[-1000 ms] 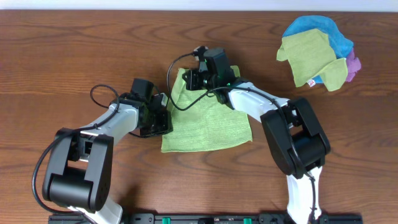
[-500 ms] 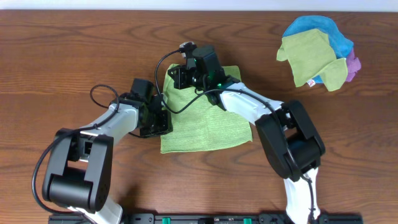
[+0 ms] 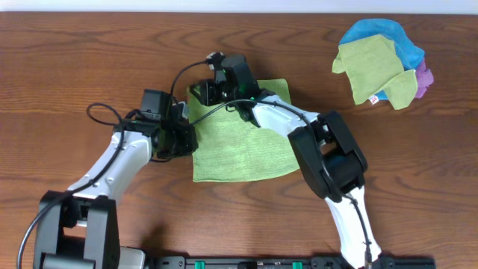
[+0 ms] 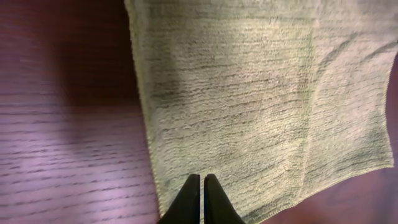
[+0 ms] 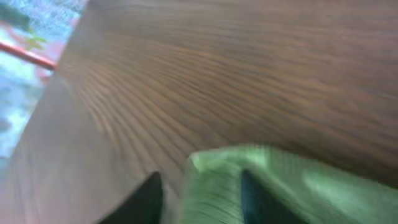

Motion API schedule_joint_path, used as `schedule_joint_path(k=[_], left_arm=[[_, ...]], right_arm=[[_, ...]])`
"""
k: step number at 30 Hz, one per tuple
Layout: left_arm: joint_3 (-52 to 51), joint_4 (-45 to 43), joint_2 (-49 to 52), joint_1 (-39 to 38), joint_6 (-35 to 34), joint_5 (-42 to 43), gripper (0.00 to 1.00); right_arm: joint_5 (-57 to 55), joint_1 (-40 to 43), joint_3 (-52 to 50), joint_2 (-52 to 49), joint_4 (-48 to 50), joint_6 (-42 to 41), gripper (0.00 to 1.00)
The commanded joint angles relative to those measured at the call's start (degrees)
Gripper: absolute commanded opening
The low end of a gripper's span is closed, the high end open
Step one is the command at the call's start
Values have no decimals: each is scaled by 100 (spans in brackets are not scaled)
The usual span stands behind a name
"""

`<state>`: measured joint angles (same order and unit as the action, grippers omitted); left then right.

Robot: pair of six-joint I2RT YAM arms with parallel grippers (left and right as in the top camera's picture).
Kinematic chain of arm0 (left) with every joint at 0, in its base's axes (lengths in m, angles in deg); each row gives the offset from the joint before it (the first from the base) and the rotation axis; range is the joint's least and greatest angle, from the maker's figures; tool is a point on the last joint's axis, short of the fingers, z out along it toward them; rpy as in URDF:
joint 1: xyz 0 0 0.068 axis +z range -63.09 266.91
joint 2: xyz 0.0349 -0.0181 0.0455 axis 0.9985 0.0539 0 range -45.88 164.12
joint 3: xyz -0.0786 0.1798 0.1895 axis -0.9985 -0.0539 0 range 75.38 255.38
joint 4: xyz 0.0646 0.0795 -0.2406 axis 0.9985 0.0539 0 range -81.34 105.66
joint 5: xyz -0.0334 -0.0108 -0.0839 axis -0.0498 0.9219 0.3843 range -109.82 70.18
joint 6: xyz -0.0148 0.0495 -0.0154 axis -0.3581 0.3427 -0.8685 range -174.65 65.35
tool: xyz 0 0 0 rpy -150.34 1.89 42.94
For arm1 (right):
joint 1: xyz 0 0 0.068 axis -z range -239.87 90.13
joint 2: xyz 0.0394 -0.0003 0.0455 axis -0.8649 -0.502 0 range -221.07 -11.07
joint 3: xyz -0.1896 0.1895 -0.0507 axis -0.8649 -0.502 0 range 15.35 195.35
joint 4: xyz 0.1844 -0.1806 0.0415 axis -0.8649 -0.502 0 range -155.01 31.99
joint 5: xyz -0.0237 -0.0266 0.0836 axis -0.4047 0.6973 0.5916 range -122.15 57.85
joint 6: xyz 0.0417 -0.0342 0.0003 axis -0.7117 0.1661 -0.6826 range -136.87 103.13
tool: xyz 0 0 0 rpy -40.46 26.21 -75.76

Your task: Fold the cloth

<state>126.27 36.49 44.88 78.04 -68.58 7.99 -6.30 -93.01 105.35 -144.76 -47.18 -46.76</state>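
Observation:
The lime-green cloth (image 3: 246, 146) lies flat on the wooden table, mid-table. In the left wrist view the cloth (image 4: 249, 93) fills most of the picture, with a seam line down its right part. My left gripper (image 3: 187, 138) is at the cloth's left edge; its fingers (image 4: 202, 180) are shut together above the cloth near that edge. My right gripper (image 3: 200, 93) is at the cloth's far left corner. Its fingers (image 5: 199, 186) are apart, with a raised corner of cloth (image 5: 280, 180) between them, against the right finger. A white tag is visible on the cloth pile at the back right.
A pile of other cloths (image 3: 381, 63), blue, dull olive-green and purple, lies at the back right. The table's far edge (image 3: 239, 10) runs along the top, and a table edge also shows in the right wrist view (image 5: 56, 81).
My right gripper has moved left along the cloth's far edge, and the far left corner has spread leftward with it. My left gripper has shifted slightly left, off the cloth's edge.

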Motion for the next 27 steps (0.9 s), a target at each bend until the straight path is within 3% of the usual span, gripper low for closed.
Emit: schedule_joint_path(k=[1, 19, 21, 23, 24, 27], left_arm=[[-59, 101, -105, 109, 22, -138, 6], [-59, 413, -542, 520, 221, -278, 6], [-59, 485, -592, 520, 264, -291, 6], [-59, 553, -662, 520, 286, -293, 6], [-59, 577, -697, 520, 291, -293, 10], [-59, 664, -800, 520, 299, -291, 36]], right_arm=[[269, -46, 282, -46, 9, 44, 50], [363, 579, 378, 138, -149, 39, 70], [363, 667, 378, 260, -308, 44, 77], [470, 798, 376, 466, -564, 155, 96], [498, 855, 376, 566, -717, 173, 99], [619, 1071, 376, 946, -1460, 472, 99]])
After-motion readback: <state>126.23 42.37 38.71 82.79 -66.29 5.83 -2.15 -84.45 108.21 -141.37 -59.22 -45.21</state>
